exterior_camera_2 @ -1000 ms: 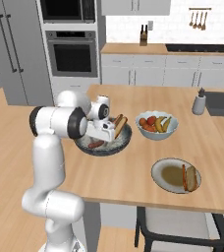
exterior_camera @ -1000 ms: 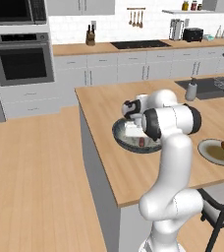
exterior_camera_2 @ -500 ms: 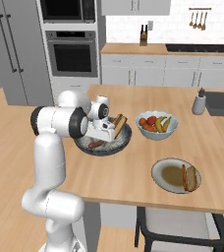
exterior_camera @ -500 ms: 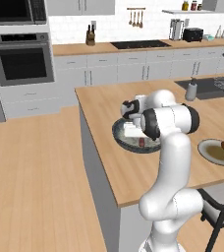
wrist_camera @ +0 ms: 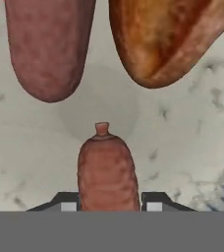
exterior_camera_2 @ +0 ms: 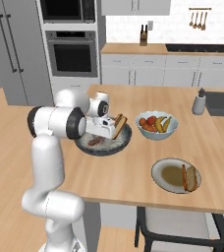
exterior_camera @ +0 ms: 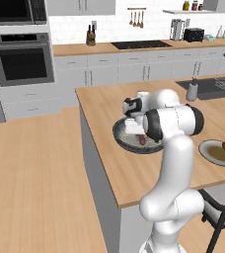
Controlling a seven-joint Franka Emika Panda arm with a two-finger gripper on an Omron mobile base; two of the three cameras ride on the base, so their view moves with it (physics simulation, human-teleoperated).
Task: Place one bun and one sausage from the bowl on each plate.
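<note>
currently: sausage between the finger tips, inside the bowl

the gripper point(wrist_camera: 109, 204) sits low over the bowl point(exterior_camera: 122, 139), a wide shallow dish at centre frame of the left base view, with a dark ribbed outer wall and a pale speckled inner surface. in the hand view, the two dark finger tips at the bottom edge flank a reddish-brown sausage point(wrist_camera: 107, 170); it is cylindrical, finely wrinkled, with a small knotted end pointing up the frame. the jaws are clamped on this sausage.

a second sausage point(wrist_camera: 47, 47), smoother and rounder at its end, fills the upper left of the hand view. a bun point(wrist_camera: 165, 37), glossy orange-brown with a tapered shape, fills the upper right. both rest on the bowl floor.

in the right base view, a white fruit bowl point(exterior_camera_2: 157, 126) stands right of centre, close beside the dark bowl. one plate point(exterior_camera_2: 165, 174), round, flat, grey-rimmed with an olive centre, lies at lower right and carries a bun. a soap dispenser point(exterior_camera_2: 198, 101) stands at far right, on the wooden counter point(exterior_camera_2: 119, 177).

count: one dark bowl, one plate in view, two sausages.
</note>
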